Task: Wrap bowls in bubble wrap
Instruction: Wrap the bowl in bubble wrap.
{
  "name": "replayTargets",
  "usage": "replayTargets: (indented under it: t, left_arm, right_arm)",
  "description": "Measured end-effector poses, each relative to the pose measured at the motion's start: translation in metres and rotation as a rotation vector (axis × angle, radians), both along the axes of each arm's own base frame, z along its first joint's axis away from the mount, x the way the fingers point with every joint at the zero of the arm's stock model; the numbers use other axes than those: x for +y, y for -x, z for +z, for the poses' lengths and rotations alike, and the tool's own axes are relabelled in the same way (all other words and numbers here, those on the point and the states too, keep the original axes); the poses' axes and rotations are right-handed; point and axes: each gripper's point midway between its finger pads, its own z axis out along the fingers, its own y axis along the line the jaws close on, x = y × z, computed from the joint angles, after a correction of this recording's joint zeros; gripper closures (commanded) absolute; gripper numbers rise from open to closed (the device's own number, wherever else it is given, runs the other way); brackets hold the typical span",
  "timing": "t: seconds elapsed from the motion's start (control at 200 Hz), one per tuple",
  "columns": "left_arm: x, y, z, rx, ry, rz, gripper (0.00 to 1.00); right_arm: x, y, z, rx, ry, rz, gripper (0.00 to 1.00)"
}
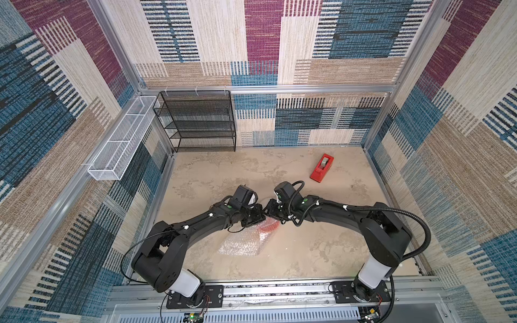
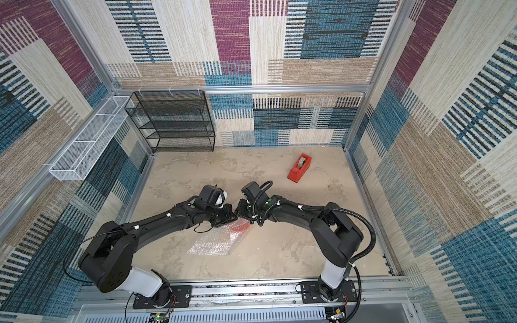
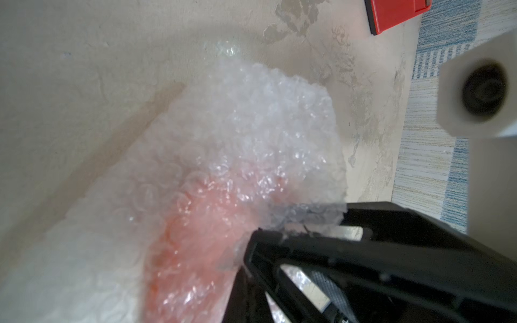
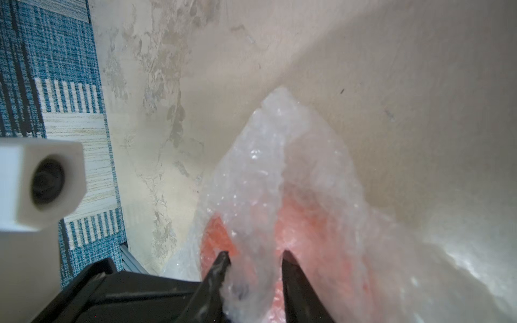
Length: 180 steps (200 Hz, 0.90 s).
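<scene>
The orange bowl (image 1: 270, 226) sits on the table (image 1: 321, 251) a little near of its middle, already under a layer of bubble wrap (image 1: 242, 243). It shows only as an orange glow through the film. The sheet lies with its long axis running from the bowl toward the near left, so the bowl is at its far right end and the free, flat part lies on the left arm's side.

Both grippers meet just above the bowl, almost touching each other. The left gripper (image 3: 293, 232) comes from the left and is closed on an edge of the wrap. The right gripper (image 4: 256, 256) comes from the right; its jaws stand a little apart, with a raised fold of wrap between the fingertips (image 4: 222, 260). I cannot tell if they press it yet.

Both arms are about equally near the bowl, which lies straight below them. The red tape dispenser (image 1: 321, 167) stands well apart, at the far right.
</scene>
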Motion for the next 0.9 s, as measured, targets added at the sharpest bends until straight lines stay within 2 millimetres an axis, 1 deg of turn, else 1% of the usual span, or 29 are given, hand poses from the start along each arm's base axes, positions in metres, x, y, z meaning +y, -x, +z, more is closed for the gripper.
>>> replayTargets:
  t: [0.135, 0.24, 0.416, 0.531, 0.696, 0.902]
  left_arm:
    - [0.0, 0.001, 0.0, 0.0, -0.001, -0.001, 1.0]
    - [0.002, 0.003, -0.001, 0.007, -0.005, 0.0, 1.0]
    - [0.006, 0.007, 0.004, 0.002, -0.005, 0.001, 1.0]
    - [0.009, 0.011, 0.009, -0.011, -0.007, 0.001, 0.95]
    - [0.013, 0.011, 0.023, -0.063, -0.002, -0.004, 0.81]
    - [0.019, 0.011, 0.039, -0.117, -0.003, 0.0, 0.8]
  right_arm:
    - [0.001, -0.001, -0.006, -0.007, 0.032, -0.002, 0.67]
    - [0.003, 0.0, -0.01, -0.012, 0.06, 0.003, 0.72]
    - [0.008, -0.002, -0.019, -0.022, 0.098, 0.009, 0.75]
    - [0.009, -0.001, -0.024, -0.019, 0.112, 0.016, 0.76]
    - [0.01, 0.002, -0.033, -0.012, 0.13, 0.035, 0.78]
    - [0.011, 0.002, -0.036, -0.013, 0.141, 0.038, 0.78]
